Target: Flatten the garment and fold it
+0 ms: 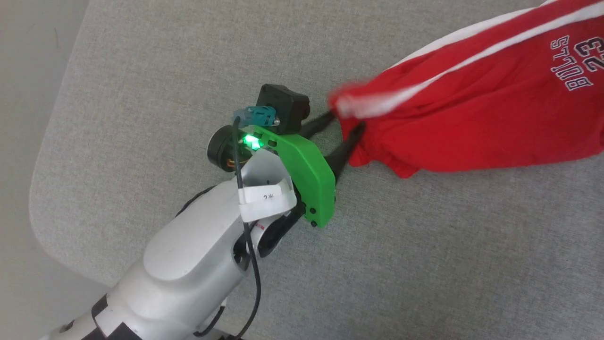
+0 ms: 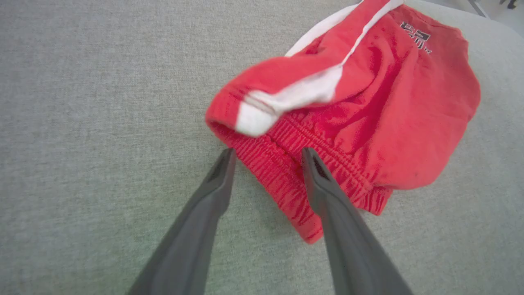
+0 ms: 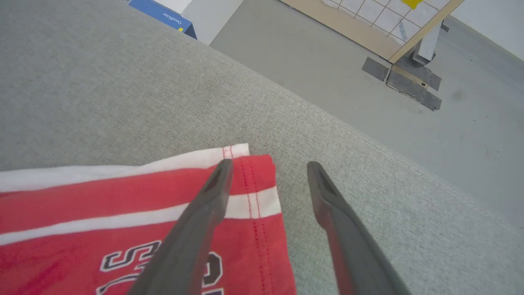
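**Item 1. Garment, count: one.**
- You have a single pair of bright red shorts lying on the grey worktop. In the head view it sits at the upper right and runs off the right edge.
- White bands: two, running side by side along one side.
- Lettering: one printed block with a number, upside down in the head view.
- Gathered waistband: one, at the end nearest the left arm. That end is bunched rather than flat. One white-tipped fold over it is blurred.

**Item 2. Left pincer, count: one.**
- Its two fingers stand wide apart and grip nothing.
- In its wrist view one tip lies over the waistband and the other is at the garment's edge. You cannot tell whether either touches the cloth.
- The wrist carries one green bracket, one lit green light and one black cable.

**Item 3. Right pincer, count: one.**
- Its jaws are spread wide and empty.
- One finger shows over the garment's hem corner and the other over bare worktop.

**Item 4. Surroundings.**
- Worktop: one, cloth-covered, with a rounded corner.
- Beyond it are the floor and one blue box.
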Available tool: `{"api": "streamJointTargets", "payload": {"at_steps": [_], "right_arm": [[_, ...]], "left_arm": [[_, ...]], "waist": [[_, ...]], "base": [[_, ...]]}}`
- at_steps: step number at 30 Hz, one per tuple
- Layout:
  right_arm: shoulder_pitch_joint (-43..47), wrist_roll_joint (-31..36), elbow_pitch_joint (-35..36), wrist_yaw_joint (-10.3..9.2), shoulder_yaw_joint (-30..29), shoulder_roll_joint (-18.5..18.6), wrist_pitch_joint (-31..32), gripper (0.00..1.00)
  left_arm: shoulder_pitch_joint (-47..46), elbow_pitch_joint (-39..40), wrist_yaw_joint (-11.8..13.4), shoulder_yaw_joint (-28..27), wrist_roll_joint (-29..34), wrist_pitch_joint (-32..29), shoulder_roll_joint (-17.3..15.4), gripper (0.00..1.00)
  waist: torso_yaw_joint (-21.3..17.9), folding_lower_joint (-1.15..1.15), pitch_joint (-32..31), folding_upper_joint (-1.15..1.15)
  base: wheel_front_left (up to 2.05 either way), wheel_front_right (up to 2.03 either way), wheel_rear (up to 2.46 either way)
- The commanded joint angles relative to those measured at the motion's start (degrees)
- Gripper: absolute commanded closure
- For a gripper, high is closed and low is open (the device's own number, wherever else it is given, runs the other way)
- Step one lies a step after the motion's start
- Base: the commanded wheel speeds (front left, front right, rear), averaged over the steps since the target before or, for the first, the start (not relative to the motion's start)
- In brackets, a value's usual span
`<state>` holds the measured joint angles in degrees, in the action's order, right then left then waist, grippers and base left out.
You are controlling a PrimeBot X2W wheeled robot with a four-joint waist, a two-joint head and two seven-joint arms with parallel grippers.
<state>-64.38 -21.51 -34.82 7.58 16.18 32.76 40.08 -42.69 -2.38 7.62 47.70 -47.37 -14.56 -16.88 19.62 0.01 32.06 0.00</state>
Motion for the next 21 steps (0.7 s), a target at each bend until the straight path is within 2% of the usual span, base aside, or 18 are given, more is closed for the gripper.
{"api": "streamJointTargets", "payload": {"at_steps": [1, 9, 15, 21], "right_arm": [[-0.5, -0.7, -0.2, -0.09, 0.6, -0.1, -1.2, 0.00], [1.2, -7.1, 0.1, -0.09, 3.4, 0.9, -8.5, 0.00], [6.1, -11.9, 3.4, -0.09, 4.6, 2.1, -19.4, 0.00], [16.2, -15.7, 9.0, -0.09, 3.9, 3.4, -30.4, 0.00]], "left_arm": [[-0.9, -0.6, 0.0, 0.1, 0.9, 0.0, -0.2, 0.00], [0.5, -2.3, 0.9, -1.2, 0.6, 1.4, -1.8, 0.00], [3.0, -3.5, 4.2, -4.1, 2.0, 6.2, -4.1, 0.00], [8.5, -4.0, 8.2, -8.1, 3.1, 14.2, -6.8, 0.00]], "waist": [[-0.5, -0.01, -1.2, 0.00], [-2.5, -0.01, -7.1, 0.00], [-4.9, -0.01, -12.4, 0.00], [-7.8, -0.01, -17.1, 0.00]], "base": [[0.00, 0.00, 0.00], [0.00, 0.00, 0.00], [0.00, 0.00, 0.00], [0.00, 0.00, 0.00]]}}
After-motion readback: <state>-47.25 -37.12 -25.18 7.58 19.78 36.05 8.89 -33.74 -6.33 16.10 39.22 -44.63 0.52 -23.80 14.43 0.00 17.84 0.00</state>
